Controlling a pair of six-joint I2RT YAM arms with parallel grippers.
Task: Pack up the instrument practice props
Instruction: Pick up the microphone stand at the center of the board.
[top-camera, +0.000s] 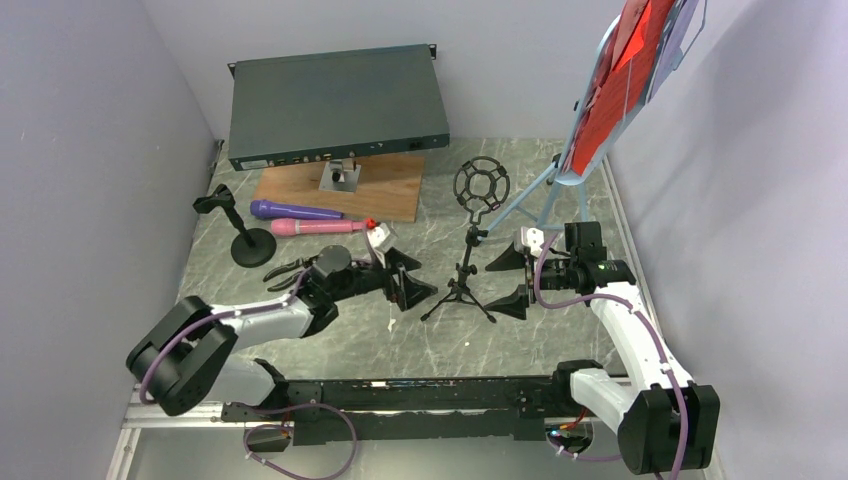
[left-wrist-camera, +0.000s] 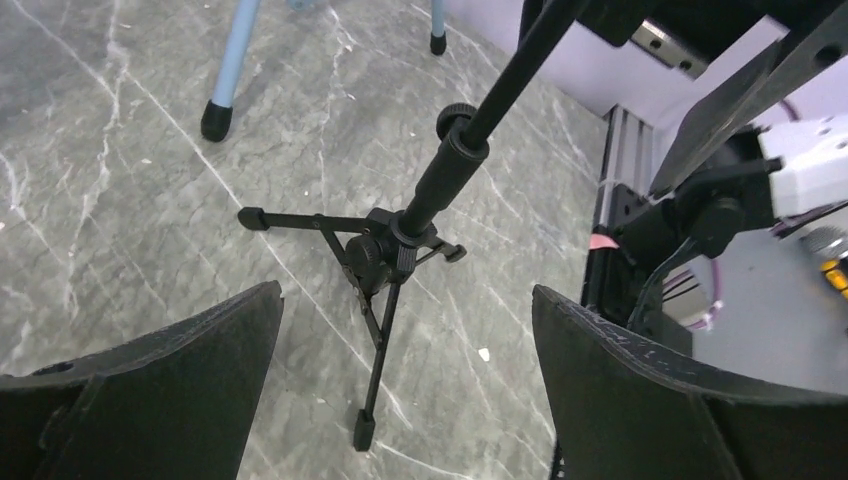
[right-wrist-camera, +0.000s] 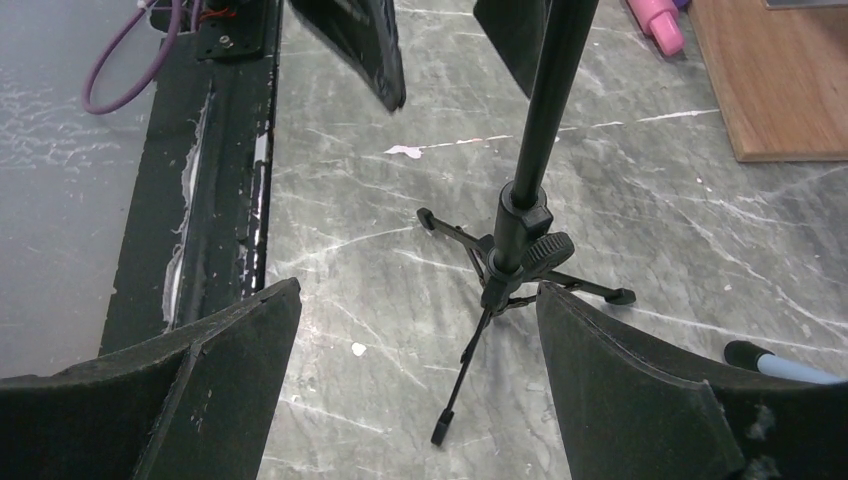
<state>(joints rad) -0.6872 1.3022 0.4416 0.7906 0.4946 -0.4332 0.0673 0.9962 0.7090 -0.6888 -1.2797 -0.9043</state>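
Tripod mic holder (top-camera: 462, 283) stands upright on the table (top-camera: 400, 345), between both grippers. Left gripper (top-camera: 412, 279) is spread wide, holding nothing. Right gripper (top-camera: 510, 283) is also wide and empty.

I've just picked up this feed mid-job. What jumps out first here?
The black tripod mic holder stands upright mid-table, flanked by the open left gripper and the open right gripper, neither touching it. At the far right, the light-blue music tripod towers over everything with red music sheets on its desk. On the left, the purple microphone and pink microphone lie side by side in front of the wooden board.
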